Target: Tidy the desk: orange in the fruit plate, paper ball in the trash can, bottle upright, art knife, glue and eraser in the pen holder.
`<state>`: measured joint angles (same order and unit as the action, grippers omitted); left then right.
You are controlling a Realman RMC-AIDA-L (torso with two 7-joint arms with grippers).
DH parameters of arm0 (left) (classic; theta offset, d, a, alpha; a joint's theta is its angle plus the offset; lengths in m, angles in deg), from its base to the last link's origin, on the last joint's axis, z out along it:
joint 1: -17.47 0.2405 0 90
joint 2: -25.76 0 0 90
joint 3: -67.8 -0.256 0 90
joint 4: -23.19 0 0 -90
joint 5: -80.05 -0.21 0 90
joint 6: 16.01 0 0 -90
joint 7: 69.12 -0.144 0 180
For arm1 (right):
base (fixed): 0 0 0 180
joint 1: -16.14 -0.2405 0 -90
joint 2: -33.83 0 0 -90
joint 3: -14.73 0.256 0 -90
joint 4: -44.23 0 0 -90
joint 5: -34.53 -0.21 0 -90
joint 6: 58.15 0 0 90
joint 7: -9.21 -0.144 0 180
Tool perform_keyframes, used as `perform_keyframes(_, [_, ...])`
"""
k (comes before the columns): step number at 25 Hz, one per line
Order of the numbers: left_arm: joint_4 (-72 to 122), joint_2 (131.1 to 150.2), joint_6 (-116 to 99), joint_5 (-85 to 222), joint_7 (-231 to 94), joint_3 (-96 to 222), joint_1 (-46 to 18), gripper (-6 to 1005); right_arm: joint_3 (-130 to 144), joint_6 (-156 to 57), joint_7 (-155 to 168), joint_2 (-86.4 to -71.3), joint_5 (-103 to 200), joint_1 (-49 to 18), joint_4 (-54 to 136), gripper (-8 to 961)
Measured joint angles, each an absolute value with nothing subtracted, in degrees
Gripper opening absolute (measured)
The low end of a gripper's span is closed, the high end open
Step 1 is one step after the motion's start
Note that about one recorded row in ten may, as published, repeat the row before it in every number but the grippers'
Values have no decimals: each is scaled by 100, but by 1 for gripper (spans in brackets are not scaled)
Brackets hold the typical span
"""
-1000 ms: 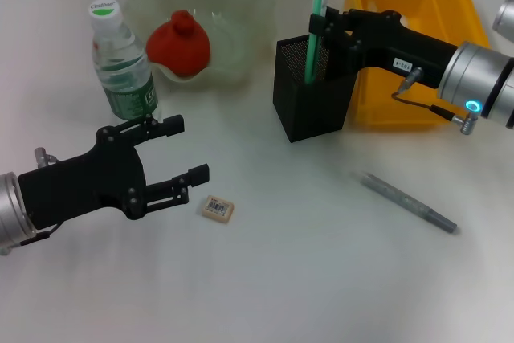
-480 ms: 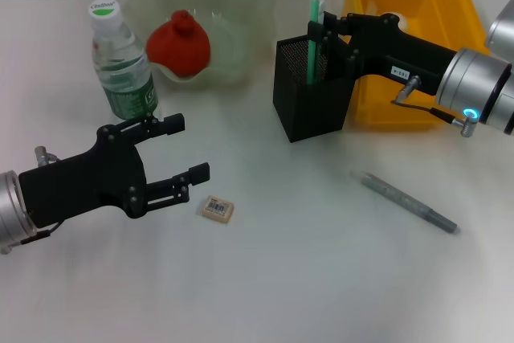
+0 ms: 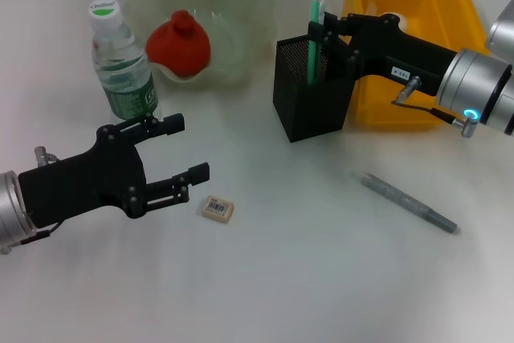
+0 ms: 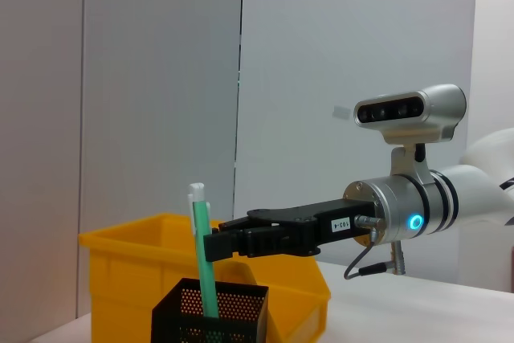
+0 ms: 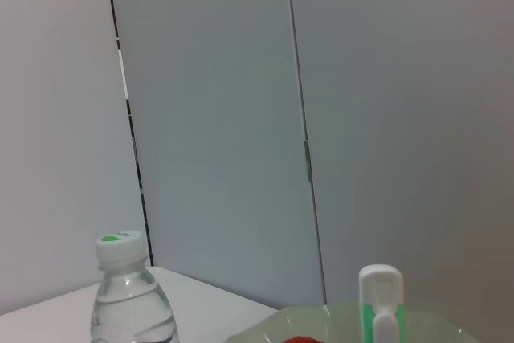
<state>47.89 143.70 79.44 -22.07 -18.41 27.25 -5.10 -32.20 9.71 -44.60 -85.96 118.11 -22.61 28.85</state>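
A green and white glue stick stands upright in the black mesh pen holder. My right gripper is shut on it just above the holder's rim. The left wrist view shows the same grip on the stick. A tan eraser lies on the table just right of my left gripper, which is open and holds nothing. The grey art knife lies flat at the right. The bottle stands upright at the back left. A red-orange fruit sits in the green glass fruit plate.
A yellow bin stands right behind the pen holder, under my right arm. A white paper ball shows partly in the bin. The bottle is close behind my left gripper. Bare white table spreads between the eraser and the art knife.
My right gripper has moved slightly left and lowered the green and white stick deeper into the pen holder. In the last half second nothing moved. The left arm has stayed still.
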Motion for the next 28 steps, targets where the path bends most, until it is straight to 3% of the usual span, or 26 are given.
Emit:
perform_keyframes(13, [4789, 14370, 7971, -2208, -1860, 2729, -511, 781, -3220, 1094, -4387, -8596, 11814, -2256, 2893, 268])
perform_keyframes(21, [4789, 14370, 7978, -2208, -1866, 2729, -512, 781, -3206, 1113, -4387, -8596, 11814, -2263, 2930, 505])
perform_keyframes(28, [4789, 14370, 7992, -2208, -1867, 2728, -498, 781, -3162, 1204, -4387, -8596, 11799, -2243, 2929, 638])
